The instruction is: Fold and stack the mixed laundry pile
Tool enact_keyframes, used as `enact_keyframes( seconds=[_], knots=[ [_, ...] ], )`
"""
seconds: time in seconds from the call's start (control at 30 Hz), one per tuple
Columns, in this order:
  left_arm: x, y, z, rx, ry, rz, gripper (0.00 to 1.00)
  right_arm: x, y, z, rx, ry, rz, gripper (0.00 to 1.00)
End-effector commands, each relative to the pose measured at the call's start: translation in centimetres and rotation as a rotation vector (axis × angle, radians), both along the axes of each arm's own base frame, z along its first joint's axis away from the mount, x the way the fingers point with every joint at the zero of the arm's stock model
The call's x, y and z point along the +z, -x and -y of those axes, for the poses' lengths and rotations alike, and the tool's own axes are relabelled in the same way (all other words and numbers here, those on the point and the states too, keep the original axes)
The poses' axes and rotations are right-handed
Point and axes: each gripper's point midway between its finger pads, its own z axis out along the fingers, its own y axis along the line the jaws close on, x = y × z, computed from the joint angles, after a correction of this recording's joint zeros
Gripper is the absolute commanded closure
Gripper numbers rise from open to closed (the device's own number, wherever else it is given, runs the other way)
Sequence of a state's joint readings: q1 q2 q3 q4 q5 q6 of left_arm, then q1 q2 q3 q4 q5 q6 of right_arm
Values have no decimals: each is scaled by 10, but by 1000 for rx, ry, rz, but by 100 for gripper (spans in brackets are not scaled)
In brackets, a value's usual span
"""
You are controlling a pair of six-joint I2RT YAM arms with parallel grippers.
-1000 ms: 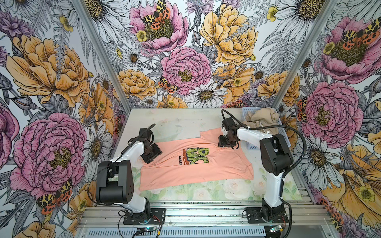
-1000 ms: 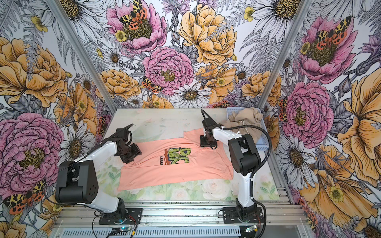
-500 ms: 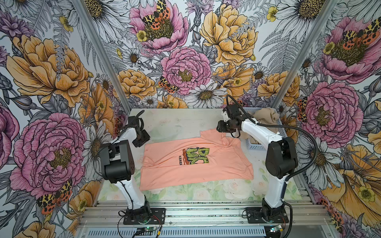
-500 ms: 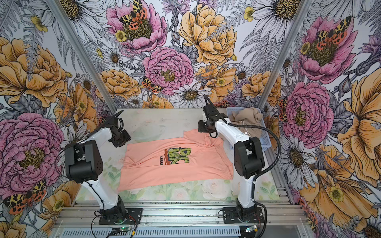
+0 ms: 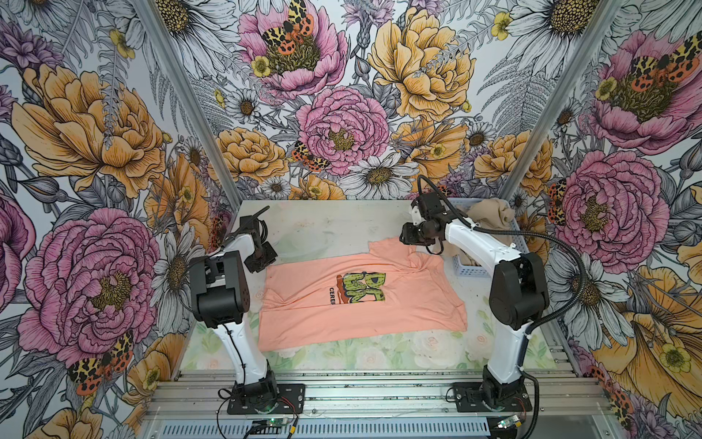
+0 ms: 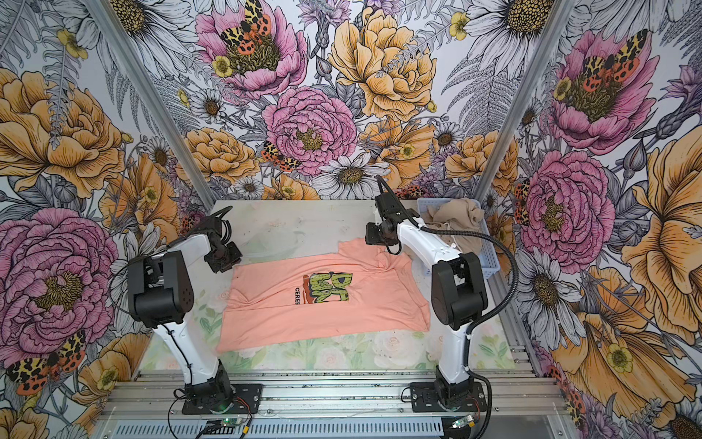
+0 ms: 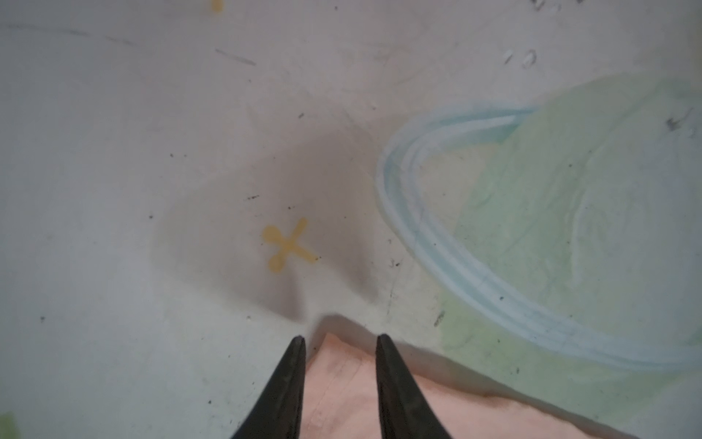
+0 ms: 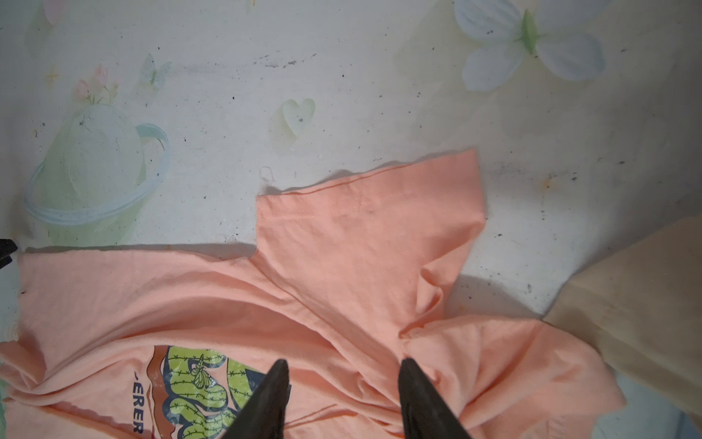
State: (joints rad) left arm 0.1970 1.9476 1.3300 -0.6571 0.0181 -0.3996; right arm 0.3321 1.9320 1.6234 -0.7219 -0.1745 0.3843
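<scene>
Change: your left gripper back at T-shirt corner, jaws narrowing but apart around it; right gripper apart, empty, near sleeve. Fold pinch pending.

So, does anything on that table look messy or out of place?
Yes. The peach T-shirt lies spread but crooked, with cloth bunched into folds by its neck end near the basket. The beige shorts are crumpled in that basket, spilling over its side. Nothing looks damaged.

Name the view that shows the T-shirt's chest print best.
Both top views: the whole chest print shows unobstructed. The right wrist view has it closer but cropped; the left wrist view shows only T-shirt fabric.
</scene>
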Motion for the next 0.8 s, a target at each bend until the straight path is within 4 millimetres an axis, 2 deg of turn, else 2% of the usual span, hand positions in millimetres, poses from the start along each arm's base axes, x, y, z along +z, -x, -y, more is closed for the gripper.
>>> enact_keyframes(
  seconds=[0.0,0.2,0.37,0.57,0.7,0.73,0.77],
  knots=[
    [-8,-3,-4,-17,-21,-19,69,10,1,2,-8,-19,13,51],
    [-14,-2,3,-33,-10,-34,76,8,0,3,-12,-18,8,51],
    [-13,0,7,-34,4,-32,98,7,-10,9,-29,-5,19,51],
    [10,4,15,-40,31,14,100,-3,-52,31,-89,-6,33,48],
    [29,13,20,-41,42,42,100,-19,-83,44,-126,-3,33,48],
    [44,13,21,-43,38,76,100,-24,-89,46,-133,-4,30,48],
    [50,16,22,-42,41,84,100,-30,-94,48,-139,-8,23,49]
  ],
)
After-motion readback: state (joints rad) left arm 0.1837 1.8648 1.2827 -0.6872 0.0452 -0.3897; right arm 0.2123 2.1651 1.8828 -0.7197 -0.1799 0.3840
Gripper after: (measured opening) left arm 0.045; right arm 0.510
